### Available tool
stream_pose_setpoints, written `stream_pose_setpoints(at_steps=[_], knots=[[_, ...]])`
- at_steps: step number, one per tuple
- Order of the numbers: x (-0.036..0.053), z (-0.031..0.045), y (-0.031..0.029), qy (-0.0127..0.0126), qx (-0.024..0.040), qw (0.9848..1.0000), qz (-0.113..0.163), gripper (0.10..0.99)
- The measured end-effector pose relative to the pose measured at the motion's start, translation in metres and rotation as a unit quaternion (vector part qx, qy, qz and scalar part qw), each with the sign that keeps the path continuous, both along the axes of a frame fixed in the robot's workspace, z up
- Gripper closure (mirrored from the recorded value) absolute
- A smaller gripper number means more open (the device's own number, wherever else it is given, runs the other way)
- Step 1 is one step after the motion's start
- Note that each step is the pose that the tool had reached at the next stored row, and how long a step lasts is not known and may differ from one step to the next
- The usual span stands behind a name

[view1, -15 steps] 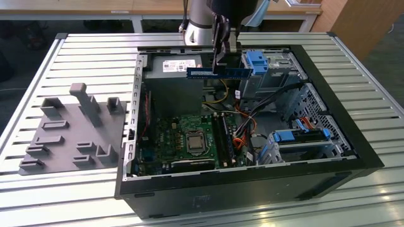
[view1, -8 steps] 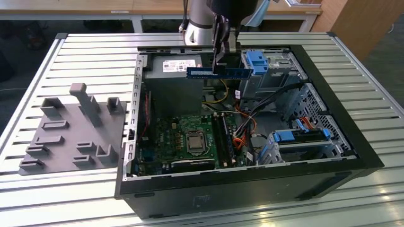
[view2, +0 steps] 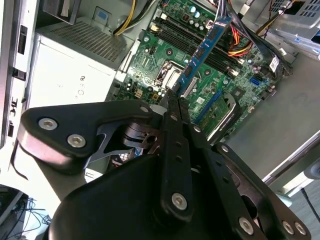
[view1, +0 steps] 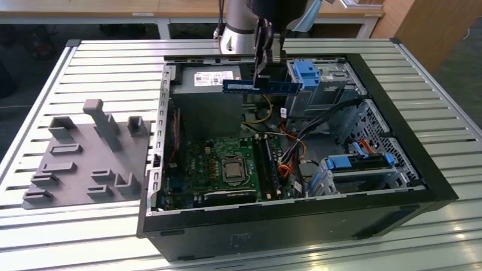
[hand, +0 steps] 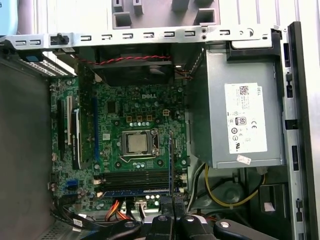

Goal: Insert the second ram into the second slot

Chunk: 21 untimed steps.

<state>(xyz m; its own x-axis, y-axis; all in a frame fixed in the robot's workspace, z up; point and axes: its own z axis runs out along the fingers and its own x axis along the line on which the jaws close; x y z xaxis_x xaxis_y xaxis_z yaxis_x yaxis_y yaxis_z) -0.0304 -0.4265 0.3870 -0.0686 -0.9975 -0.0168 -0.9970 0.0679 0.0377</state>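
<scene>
The second ram (view1: 239, 85) is not yet seated: it hangs level in the air over the power supply (view1: 207, 79) end of the open case (view1: 428, 169), well above the motherboard's memory slots (hand: 135, 178), where one blue stick appears to sit already. The arm reaches straight down, its gripper (view1: 263, 79) clamped on the ram's middle.

Open space lies above the motherboard (view1: 197, 161); orange cables (view1: 285, 169) crowd just beside its memory slots (view1: 265, 161).
</scene>
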Motion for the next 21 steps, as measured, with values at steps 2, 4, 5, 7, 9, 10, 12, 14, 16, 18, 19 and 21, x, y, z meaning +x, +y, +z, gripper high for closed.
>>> stream_pose_setpoints(at_steps=[2,4,5,7,9,10,12,14,16,18,19,21], knots=[[0.0000,0.0000,0.0000,0.0000,0.0000,1.0000,-0.004,0.965],[0.0000,0.0000,0.0000,0.0000,0.0000,1.0000,-0.007,0.965],[0.0000,0.0000,0.0000,0.0000,0.0000,1.0000,-0.009,0.965],[0.0000,0.0000,0.0000,0.0000,0.0000,0.9999,-0.011,0.965],[0.0000,0.0000,0.0000,0.0000,0.0000,0.9999,-0.014,0.965],[0.0000,0.0000,0.0000,0.0000,0.0000,0.9999,-0.015,0.965],[0.0000,0.0000,0.0000,0.0000,0.0000,0.9998,-0.018,0.965],[0.0000,0.0000,0.0000,0.0000,0.0000,0.9998,-0.021,0.965],[0.0000,0.0000,0.0000,0.0000,0.0000,0.9997,-0.023,0.965],[0.0000,0.0000,0.0000,0.0000,0.0000,0.9997,-0.026,0.965],[0.0000,0.0000,0.0000,0.0000,0.0000,0.9996,-0.027,0.965],[0.0000,0.0000,0.0000,0.0000,0.0000,0.9996,-0.029,0.965]])
